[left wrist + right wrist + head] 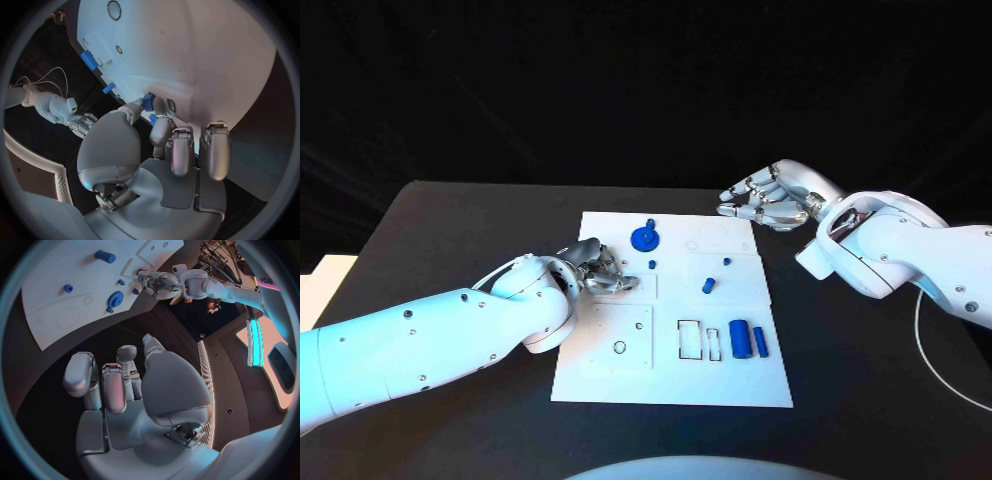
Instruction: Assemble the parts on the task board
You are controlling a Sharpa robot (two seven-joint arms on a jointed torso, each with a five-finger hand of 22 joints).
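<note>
The left hand [597, 270] sits low over the left side of the task board [733, 385], its thumb and a finger pinching a small blue part [148, 102] above the plate. To do this well it should, I judge, keep the piece upright over its hole and press straight down without sliding. Just right of it lie a small blue peg [652, 264] and a short blue piece [710, 285]; the blue gear [645, 238] stands farther off, two blue cylinders [747, 340] nearer, to the right. The right hand [769, 203] hovers beyond the board's far right corner, fingers loosely apart, grasping nothing. The black table [459, 220] lies under all, dark room behind.
</note>
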